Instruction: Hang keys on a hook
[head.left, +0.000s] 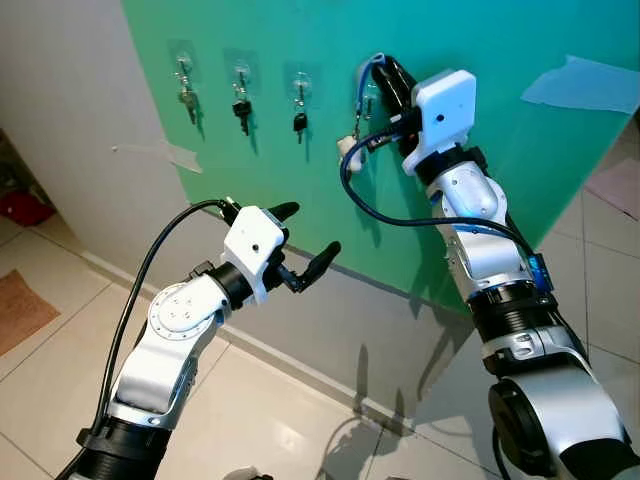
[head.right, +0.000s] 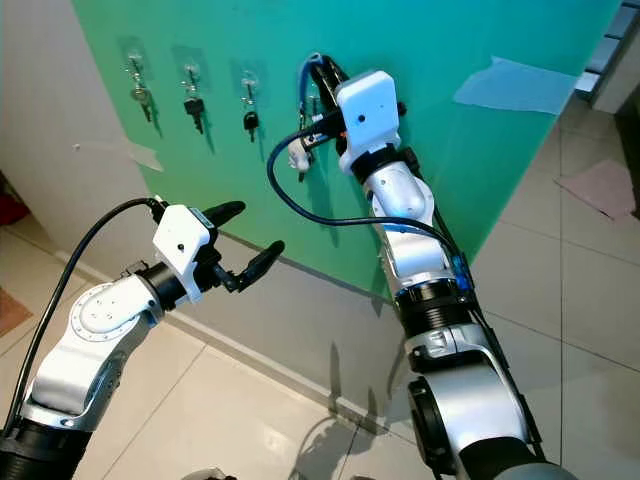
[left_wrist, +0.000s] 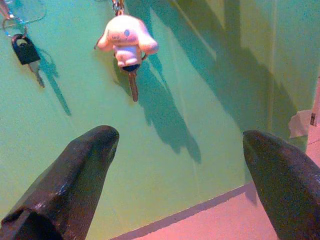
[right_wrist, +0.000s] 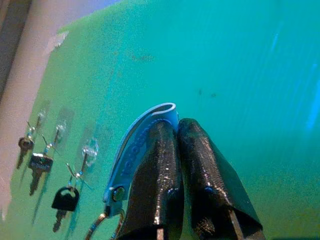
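The right pincer is raised up against the green board on the wall. Its two black fingers are pressed together on a blue strap. A key ring hangs from the strap, and on the ring there is a white toy with a key under it. This bunch is being held at the fourth hook, the one furthest to the right.

Three other hooks are seen to the left of it. A small key hangs from the first, a black-topped key from the second, and another black-topped key from the third.

The left pincer is held lower down, in front of the board. Its fingers are spread wide and nothing is held in them.

The job looks nearly done. The strap has been brought right up to the hook, but it cannot be told whether it is looped over the hook yet. What seems to be left is for the strap to be let go, so the bunch hangs by itself.
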